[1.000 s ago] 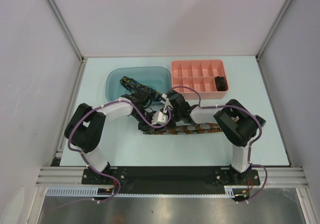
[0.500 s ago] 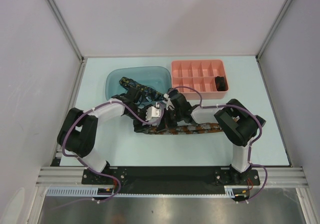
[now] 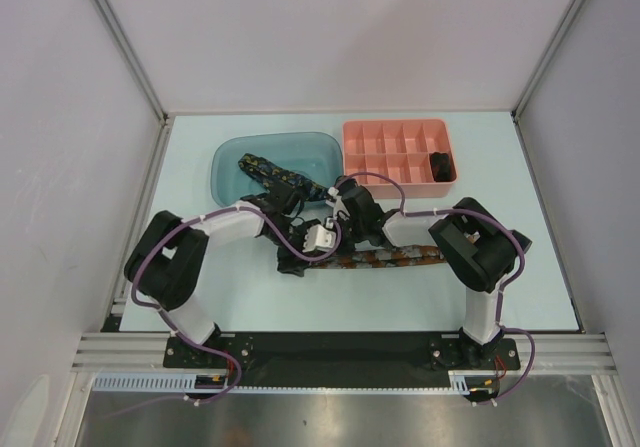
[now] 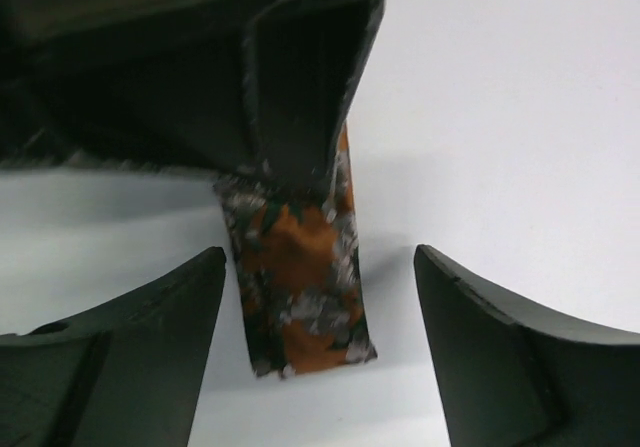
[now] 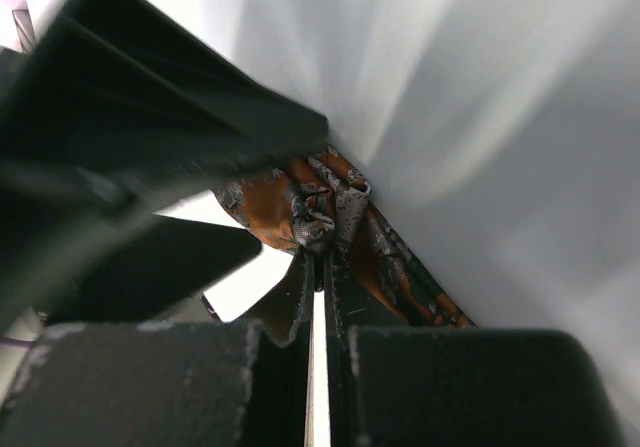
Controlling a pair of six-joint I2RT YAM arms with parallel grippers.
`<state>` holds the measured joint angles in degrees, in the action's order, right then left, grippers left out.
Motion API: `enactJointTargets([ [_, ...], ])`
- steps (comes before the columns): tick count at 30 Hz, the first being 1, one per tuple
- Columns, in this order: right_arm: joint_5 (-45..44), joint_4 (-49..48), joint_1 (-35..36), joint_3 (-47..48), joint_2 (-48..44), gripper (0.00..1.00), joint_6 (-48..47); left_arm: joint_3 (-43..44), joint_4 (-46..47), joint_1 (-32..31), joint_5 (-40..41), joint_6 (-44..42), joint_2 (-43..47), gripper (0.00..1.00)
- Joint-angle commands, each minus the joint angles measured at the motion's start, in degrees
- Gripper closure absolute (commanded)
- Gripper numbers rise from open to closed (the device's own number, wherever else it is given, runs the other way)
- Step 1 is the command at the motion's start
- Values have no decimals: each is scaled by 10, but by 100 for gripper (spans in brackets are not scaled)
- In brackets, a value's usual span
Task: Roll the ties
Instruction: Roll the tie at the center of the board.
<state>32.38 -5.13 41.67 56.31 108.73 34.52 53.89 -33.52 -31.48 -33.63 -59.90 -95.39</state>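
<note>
The orange-brown-white flecked tie [image 3: 400, 257] lies flat across the table in front of the arms. Its narrow end [image 4: 300, 287] lies between my left gripper's [image 4: 318, 257] open fingers [image 4: 150, 347], which do not touch it. My right gripper [image 5: 325, 262] is shut on a bunched fold of this tie [image 5: 300, 207], just beyond the left gripper [image 3: 293, 260]. In the top view the right gripper [image 3: 352, 242] sits over the tie's left part. The navy tie [image 3: 275, 175] lies in the blue bowl [image 3: 230, 157]. A dark rolled bundle [image 3: 440, 164] sits in the pink tray [image 3: 395, 127].
The blue bowl stands at the back left and the pink compartment tray at the back right, both just behind the grippers. Purple cables loop over both arms. Grey walls and metal rails enclose the table.
My left wrist swung left and back, then returned right and nearer, ending over the tie's left end. The right gripper stayed on the tie, which shifted slightly.
</note>
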Motion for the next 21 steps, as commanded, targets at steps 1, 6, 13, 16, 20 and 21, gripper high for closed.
enactJointTargets([
  [1,0,0,3,-9,-16,100,3,14,25,-28,24,15,-25,22],
  [6,10,-8,3,-10,-21,100,8,13,13,-40,45,1,-34,52],
  [13,21,-4,-8,3,-33,80,21,-15,8,-41,61,-21,-25,68],
  [16,21,6,-15,10,-40,73,23,-19,7,-41,60,-20,-23,69],
  [20,22,6,-15,13,-38,69,21,-17,7,-42,59,-19,-26,69],
  [21,22,4,-15,12,-35,70,20,-15,8,-42,59,-18,-27,69],
])
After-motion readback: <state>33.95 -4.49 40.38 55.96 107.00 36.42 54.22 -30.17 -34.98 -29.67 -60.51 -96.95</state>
